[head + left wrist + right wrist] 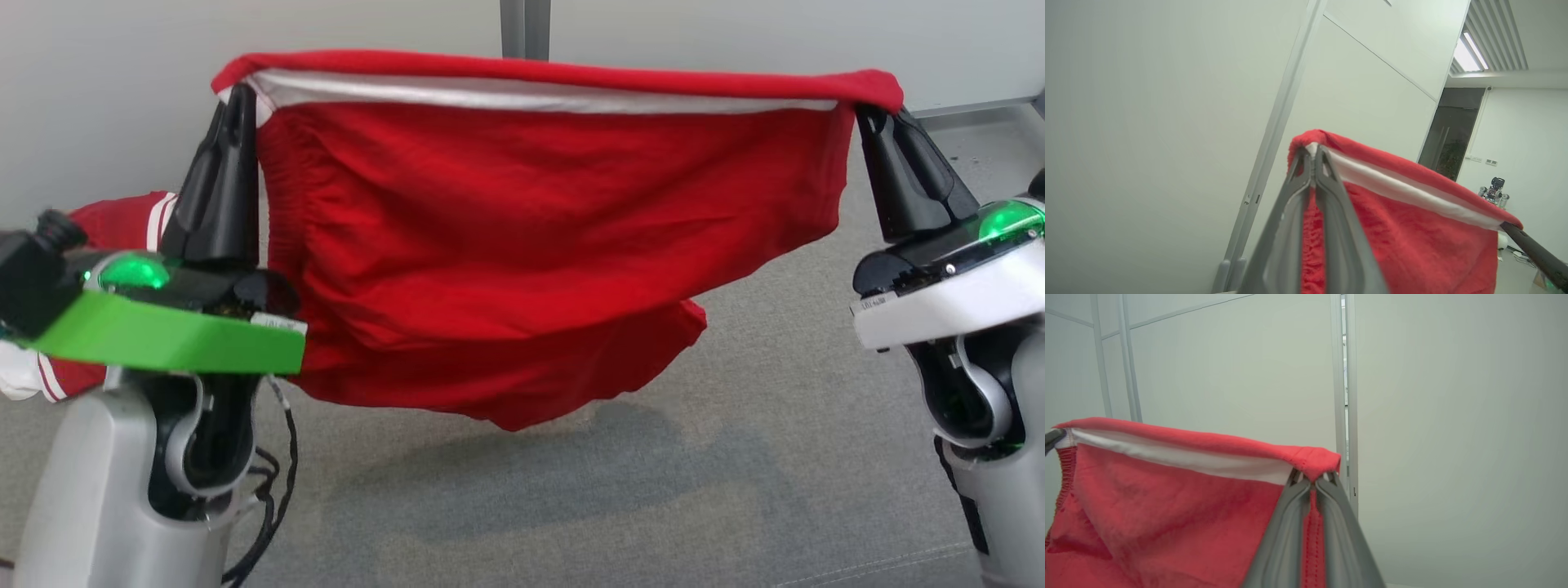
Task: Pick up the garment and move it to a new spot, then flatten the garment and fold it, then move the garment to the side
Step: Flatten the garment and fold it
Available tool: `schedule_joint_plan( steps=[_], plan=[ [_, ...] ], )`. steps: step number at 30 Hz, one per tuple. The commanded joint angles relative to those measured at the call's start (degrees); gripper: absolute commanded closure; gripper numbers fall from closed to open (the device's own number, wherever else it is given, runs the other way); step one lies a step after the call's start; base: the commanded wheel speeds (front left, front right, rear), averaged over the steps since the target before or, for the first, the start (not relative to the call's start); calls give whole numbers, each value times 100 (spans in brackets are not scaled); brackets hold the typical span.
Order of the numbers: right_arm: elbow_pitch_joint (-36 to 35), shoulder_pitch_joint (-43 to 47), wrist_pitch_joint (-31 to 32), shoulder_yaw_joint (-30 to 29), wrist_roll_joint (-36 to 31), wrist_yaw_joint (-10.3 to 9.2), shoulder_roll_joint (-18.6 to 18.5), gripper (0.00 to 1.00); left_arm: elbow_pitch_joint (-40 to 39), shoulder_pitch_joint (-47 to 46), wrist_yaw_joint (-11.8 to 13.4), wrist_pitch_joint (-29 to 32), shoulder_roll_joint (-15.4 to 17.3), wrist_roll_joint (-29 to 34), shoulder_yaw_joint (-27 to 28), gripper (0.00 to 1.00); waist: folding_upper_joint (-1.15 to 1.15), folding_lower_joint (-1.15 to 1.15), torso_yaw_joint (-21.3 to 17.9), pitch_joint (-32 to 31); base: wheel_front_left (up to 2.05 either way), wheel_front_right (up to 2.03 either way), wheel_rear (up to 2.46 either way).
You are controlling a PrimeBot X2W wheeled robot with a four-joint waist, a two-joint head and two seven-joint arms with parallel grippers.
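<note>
A red garment (531, 245) with a white band along its top edge hangs stretched in the air between my two grippers, above the grey carpet. My left gripper (238, 91) is shut on its upper left corner; in the left wrist view the left gripper (1312, 153) pinches the red cloth (1412, 237) at the white band. My right gripper (864, 110) is shut on the upper right corner; the right wrist view shows the right gripper (1312, 477) clamped on the garment (1167, 498). The garment's lower part sags in folds toward the floor.
A pale wall (106, 98) with a grey metal post (522, 28) stands close behind the garment. Another red and white cloth (122, 220) lies on the carpet (653, 506) at the left, behind my left arm. Black cables (273, 490) hang by my left forearm.
</note>
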Motion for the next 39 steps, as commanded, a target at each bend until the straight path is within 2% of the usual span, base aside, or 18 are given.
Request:
schedule_joint_plan(
  steps=[1, 5, 10, 14, 20, 25, 31, 34, 39],
  plan=[
    [98, -195, 125, 15, 117, 0, 88, 100, 210, -357, 2, 180, 69, -50, -19, 100, 2, 0, -27, 125, 0, 0, 0],
    [693, -927, 296, 190, 211, 2, 225, 100, 988, -1324, -85, 578, 194, 55, -145, 100, 2, 0, -178, 556, 0, 0, 0],
    [1884, -2510, 44, 405, 130, 1, 530, 100, 2219, -2871, -146, 789, 256, 330, -197, 100, 2, 0, -500, 1441, 0, 0, 0],
    [2780, -3779, -485, 381, -74, 1, 770, 100, 3160, -4146, -218, 505, 234, 638, -187, 100, 2, 0, -781, 2076, 0, 0, 0],
    [3401, -4527, -1049, 500, -215, 1, 966, 100, 4027, -5003, -449, -112, 280, 761, -110, 100, 2, 0, -1069, 2734, 0, 0, 0],
    [3951, -4202, -1364, 878, -97, 0, 1019, 100, 4775, -4696, -650, -575, 372, 586, -57, 100, 2, 0, -1135, 3121, 0, 0, 0],
    [4510, -3558, -1575, 1330, 217, 0, 973, 100, 5243, -3882, -780, -1039, 262, 311, -240, 100, 2, 0, -999, 3234, 0, 0, 0],
    [4525, -3258, -1610, 1362, 361, 0, 930, 100, 5146, -3456, -795, -1200, 175, 74, -284, 100, 2, 0, -920, 3183, 0, 0, 0],
    [3972, -2635, -1615, 1036, 251, 0, 768, 100, 4516, -2710, -797, -1335, 206, -363, -372, 100, 2, 0, -778, 2995, 0, 0, 0]
  ],
)
